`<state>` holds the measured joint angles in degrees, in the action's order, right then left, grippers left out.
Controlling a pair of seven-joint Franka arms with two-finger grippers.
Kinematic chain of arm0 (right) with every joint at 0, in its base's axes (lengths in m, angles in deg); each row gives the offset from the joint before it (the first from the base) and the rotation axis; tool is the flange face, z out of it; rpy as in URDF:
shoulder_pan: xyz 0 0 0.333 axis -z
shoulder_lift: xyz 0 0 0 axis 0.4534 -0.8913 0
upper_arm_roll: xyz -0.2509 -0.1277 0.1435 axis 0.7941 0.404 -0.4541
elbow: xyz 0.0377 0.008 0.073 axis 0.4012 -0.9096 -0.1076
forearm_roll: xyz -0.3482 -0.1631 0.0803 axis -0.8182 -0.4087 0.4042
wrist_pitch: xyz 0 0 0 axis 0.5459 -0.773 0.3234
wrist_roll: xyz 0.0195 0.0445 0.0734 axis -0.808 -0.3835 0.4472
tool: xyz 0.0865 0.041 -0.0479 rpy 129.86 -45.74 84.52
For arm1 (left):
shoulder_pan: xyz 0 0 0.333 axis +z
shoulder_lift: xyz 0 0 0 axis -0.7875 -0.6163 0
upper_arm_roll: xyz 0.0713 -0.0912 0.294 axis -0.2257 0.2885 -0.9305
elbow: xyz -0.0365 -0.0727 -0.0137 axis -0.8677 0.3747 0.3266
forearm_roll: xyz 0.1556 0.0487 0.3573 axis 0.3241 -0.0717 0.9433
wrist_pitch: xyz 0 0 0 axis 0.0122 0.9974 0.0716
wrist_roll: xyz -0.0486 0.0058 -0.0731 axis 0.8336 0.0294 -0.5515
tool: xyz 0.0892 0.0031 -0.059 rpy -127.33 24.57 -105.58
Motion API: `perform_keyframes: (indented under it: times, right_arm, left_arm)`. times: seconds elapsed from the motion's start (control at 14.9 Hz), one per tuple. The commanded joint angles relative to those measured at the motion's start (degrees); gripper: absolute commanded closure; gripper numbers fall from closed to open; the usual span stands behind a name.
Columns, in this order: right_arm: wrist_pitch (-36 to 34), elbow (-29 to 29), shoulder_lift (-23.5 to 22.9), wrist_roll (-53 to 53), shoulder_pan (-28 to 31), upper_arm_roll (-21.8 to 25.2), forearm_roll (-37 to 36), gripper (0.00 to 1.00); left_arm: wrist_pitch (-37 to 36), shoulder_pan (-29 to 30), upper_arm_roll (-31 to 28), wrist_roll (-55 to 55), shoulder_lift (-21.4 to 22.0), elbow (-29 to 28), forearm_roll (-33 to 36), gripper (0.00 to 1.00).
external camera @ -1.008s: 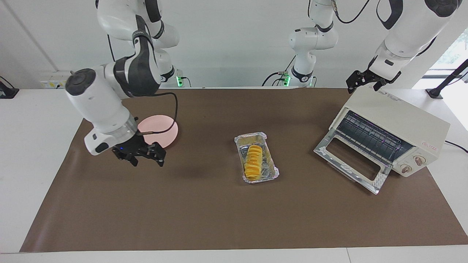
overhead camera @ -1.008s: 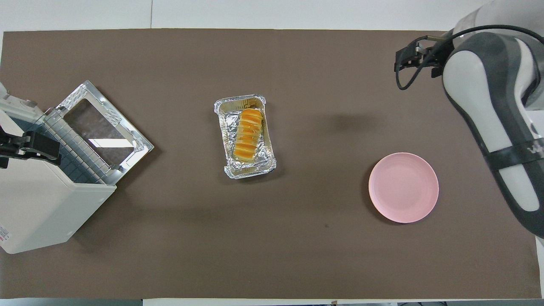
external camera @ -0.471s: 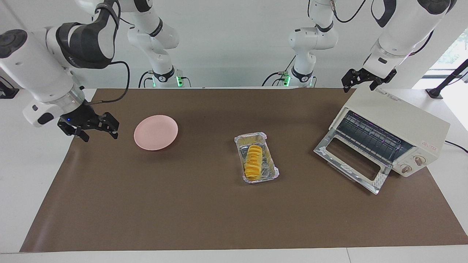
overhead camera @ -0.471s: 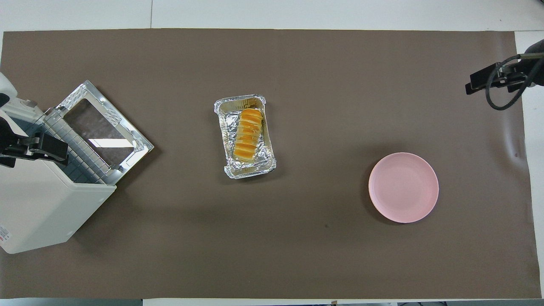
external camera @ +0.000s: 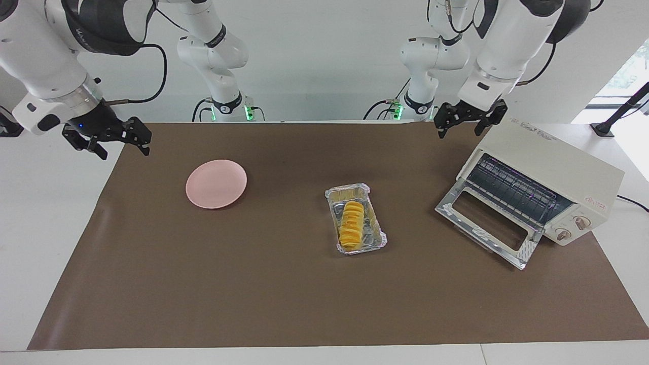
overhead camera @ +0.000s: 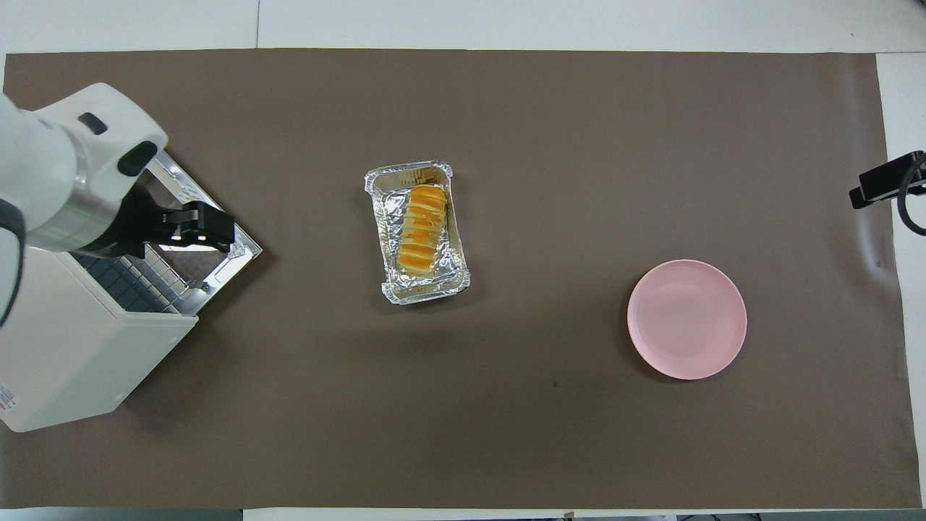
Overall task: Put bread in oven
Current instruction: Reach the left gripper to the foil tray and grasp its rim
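The bread (external camera: 351, 226) (overhead camera: 421, 230), a ridged yellow-orange loaf, lies in a crinkled foil tray (external camera: 376, 238) (overhead camera: 405, 177) mid-mat. The cream oven (external camera: 552, 162) (overhead camera: 72, 354) stands at the left arm's end, its glass door (external camera: 484, 225) folded down open and the wire rack showing. My left gripper (external camera: 459, 130) (overhead camera: 206, 230) hangs open and empty in the air beside the oven's top corner; from above it covers the open door. Over the mat's edge at the right arm's end, my right gripper (external camera: 123, 146) (overhead camera: 886, 187) is open and empty.
A round pink plate (external camera: 216, 176) (overhead camera: 686, 319) lies on the brown mat (external camera: 253, 284) toward the right arm's end. The oven's open door juts out onto the mat toward the foil tray.
My right gripper has swung up and away from beside the plate to the mat's edge. My left gripper has moved from above the oven's top out past its corner, toward the middle.
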<state>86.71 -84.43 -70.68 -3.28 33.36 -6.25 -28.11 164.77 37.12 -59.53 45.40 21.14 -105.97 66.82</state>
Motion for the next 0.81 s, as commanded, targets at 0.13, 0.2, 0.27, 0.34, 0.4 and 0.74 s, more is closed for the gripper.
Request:
perform_keyframes:
  times: [0.13,0.2,0.27,0.34,0.4,0.74]
  right_arm:
    - [2.07,-10.86,8.21,-0.11,-1.47,-0.16,-3.22,0.00]
    - [2.25,-11.30,8.91,-0.11,-1.48,-0.24,-3.40,0.00]
    - [3.13,-12.34,9.79,-0.19,-1.39,-0.24,-3.57,0.00]
    - [4.18,-13.49,10.67,-0.37,-1.39,-0.24,-3.57,0.00]
    - [4.71,-13.67,10.85,-0.54,-1.39,-0.24,-3.49,0.00]
    - [4.28,-13.32,10.68,-0.28,0.81,-0.77,-2.61,0.00]
  left_arm:
    - [7.99,-12.39,-0.75,-21.13,-17.97,11.64,-0.52,0.00]
    - [8.70,-13.37,-0.76,-22.21,-21.59,14.99,-0.61,0.00]
    - [10.01,-15.12,-0.93,-24.13,-24.06,16.68,-0.61,0.00]
    - [12.90,-16.53,-1.02,-26.15,-25.13,16.61,-0.26,0.00]
    - [14.67,-17.24,-1.02,-26.69,-25.75,16.09,0.26,0.00]
    - [19.32,-23.92,-2.60,-31.88,-37.00,19.95,5.98,0.00]
